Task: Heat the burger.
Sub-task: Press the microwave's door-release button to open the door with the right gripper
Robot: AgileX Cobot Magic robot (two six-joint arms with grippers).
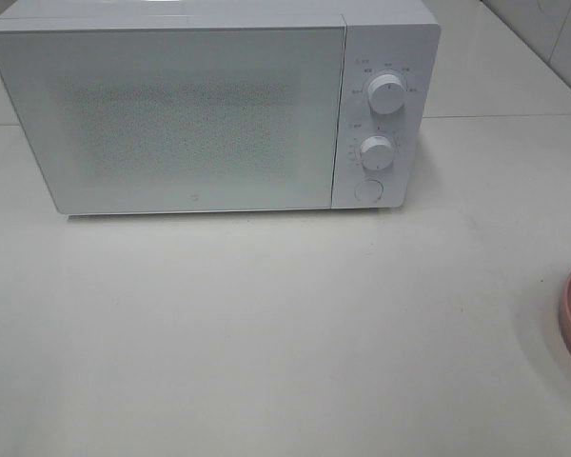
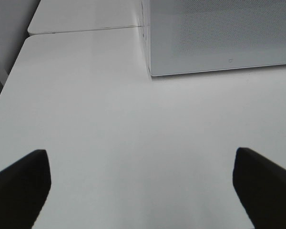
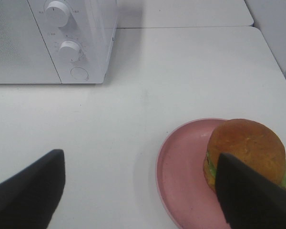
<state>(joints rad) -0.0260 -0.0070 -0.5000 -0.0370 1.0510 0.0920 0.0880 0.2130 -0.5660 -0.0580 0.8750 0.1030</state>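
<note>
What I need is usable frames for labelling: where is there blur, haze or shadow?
Exterior high: soft, washed-out haze; the microwave dial markings are unreadable. Left wrist: even light, but the left hand shows as dark, blurred fingers. Right wrist: crispest; the burger is clear, with a faint shadow beside the plate.

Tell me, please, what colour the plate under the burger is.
The plate is pink; the right wrist view shows it best.
</note>
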